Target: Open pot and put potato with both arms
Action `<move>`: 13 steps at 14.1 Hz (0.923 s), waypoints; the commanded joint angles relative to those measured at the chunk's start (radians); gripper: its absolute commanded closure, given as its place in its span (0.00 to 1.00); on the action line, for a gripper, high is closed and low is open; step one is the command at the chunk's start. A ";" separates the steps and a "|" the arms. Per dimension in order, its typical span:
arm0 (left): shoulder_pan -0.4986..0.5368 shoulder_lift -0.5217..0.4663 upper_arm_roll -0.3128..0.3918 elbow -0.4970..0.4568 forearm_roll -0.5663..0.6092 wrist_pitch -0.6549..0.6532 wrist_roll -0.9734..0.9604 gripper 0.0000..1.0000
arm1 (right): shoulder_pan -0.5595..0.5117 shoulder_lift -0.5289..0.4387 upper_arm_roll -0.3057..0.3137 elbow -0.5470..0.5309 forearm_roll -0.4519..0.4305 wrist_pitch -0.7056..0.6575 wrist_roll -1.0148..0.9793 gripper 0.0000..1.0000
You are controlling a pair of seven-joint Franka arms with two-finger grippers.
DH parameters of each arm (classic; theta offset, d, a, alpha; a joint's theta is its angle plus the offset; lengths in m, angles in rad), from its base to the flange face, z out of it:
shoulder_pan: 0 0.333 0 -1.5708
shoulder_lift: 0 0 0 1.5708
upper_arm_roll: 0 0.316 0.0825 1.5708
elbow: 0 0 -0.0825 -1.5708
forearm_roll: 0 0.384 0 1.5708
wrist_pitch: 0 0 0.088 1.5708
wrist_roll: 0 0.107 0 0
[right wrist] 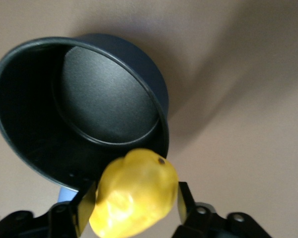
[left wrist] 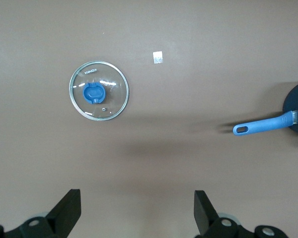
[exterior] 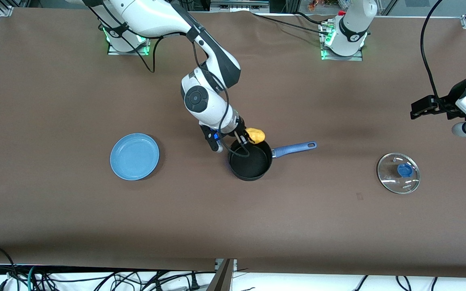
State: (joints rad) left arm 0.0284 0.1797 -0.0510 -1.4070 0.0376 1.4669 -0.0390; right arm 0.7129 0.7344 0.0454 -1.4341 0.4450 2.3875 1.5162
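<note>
Two arms show from the front: the right gripper (exterior: pixel 245 139) holds the potato (exterior: pixel 256 135) over the open pot's (exterior: pixel 250 163) rim, with the lid (exterior: pixel 398 173) lying toward the left arm's end. Left wrist: the left gripper (left wrist: pixel 137 213) waits spread wide above the lid (left wrist: pixel 99 90). Right wrist: the potato (right wrist: pixel 134 193) hangs over the rim, not the middle, so letting go now could bounce it onto the table.

The pot (right wrist: pixel 114 94) looks like dark metal, its inner floor finely grained and matt, its rim smoother with a faint sheen. Its handle (exterior: pixel 294 148) seems to be smooth blue plastic. The potato (right wrist: pixel 134 193) is glossy yellow, waxy-looking. The lid (left wrist: pixel 99 90) is clear glass in a thin metal band, with a blue plastic knob. The plate (exterior: pixel 134 156) is glossy blue. The table (exterior: pixel 55 222) carries a matt brown covering.
</note>
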 commanded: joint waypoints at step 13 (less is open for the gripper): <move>0.015 0.037 -0.009 0.057 -0.008 -0.022 -0.002 0.00 | -0.032 -0.217 -0.192 0.020 -0.108 -0.422 -0.364 0.01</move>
State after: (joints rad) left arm 0.0337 0.1975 -0.0542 -1.3882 0.0370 1.4675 -0.0390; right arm 0.6821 0.6154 -0.1000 -1.3501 0.3491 2.0477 1.2651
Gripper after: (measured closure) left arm 0.000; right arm 0.004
